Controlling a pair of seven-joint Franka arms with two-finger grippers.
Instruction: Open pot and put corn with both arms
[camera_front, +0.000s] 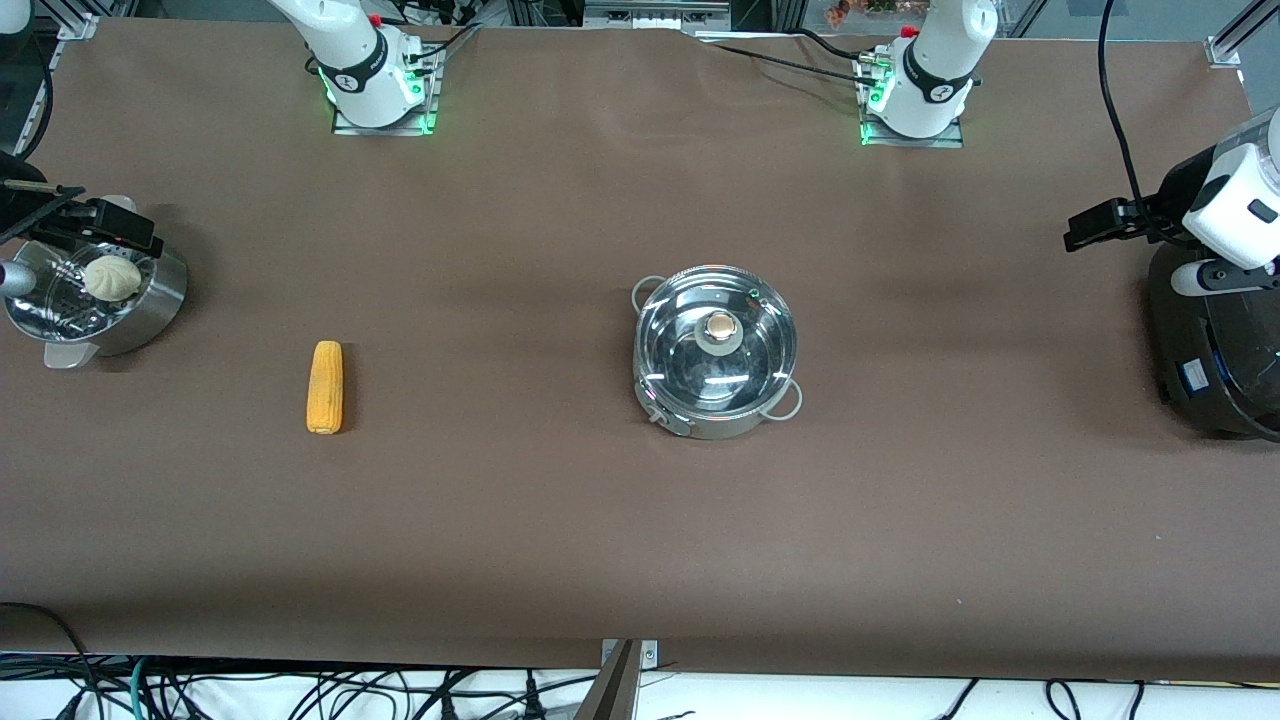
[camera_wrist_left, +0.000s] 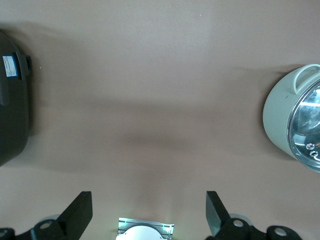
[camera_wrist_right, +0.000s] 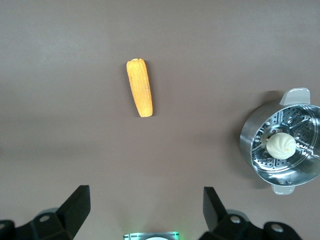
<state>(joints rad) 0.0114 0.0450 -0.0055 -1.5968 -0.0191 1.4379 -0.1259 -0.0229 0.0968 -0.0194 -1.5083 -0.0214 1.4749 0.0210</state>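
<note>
Front view: one corn (camera_front: 324, 387), one pot (camera_front: 716, 350).

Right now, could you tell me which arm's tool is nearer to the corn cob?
The right tool, open, up over the steamer basket's end, beside the corn cob. The left tool, open, waits past the pot.

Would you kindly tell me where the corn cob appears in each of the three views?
Front view: the corn lies on the brown table, toward the right arm's end, between the steamer basket and the pot.
Left wrist view: not in it.
Right wrist view: in the upper middle.
Shared landmark: the steamer basket with its white bun, in the front and right wrist views.
</note>
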